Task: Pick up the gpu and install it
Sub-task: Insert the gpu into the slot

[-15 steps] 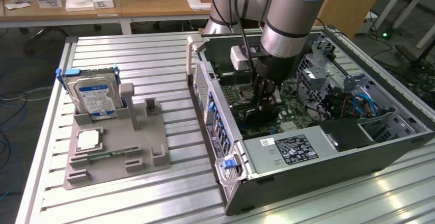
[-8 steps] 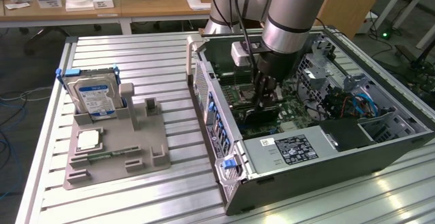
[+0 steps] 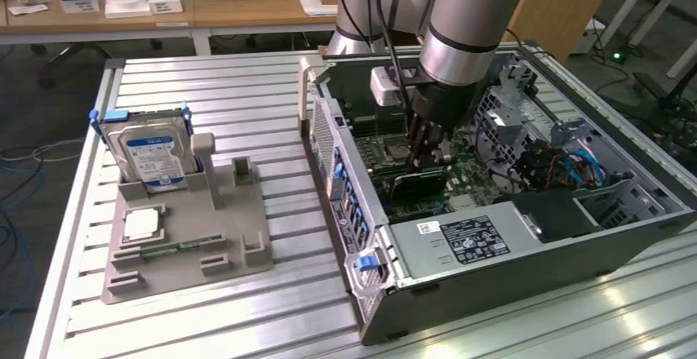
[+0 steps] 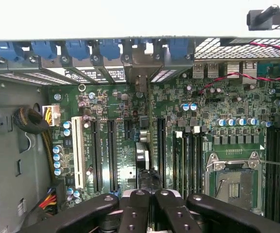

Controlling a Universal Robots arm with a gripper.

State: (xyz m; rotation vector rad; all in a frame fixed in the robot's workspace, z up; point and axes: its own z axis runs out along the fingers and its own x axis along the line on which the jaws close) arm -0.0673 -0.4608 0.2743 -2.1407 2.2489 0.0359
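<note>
We've got the gripper [image 3: 427, 148] pinched on the gpu [image 3: 419, 184] edge-on directly below it, long axis parallel to the motherboard [image 4: 125, 141] slots.

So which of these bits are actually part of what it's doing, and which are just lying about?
In the job: gpu, pincer shut just above it, open computer case.
Lying about: hard drive, small silver chip, grey holder under them.

Wood desks [image 3: 163, 12] behind, dark floor [image 3: 44, 90], cables [image 3: 16, 163] w/ it.
</note>
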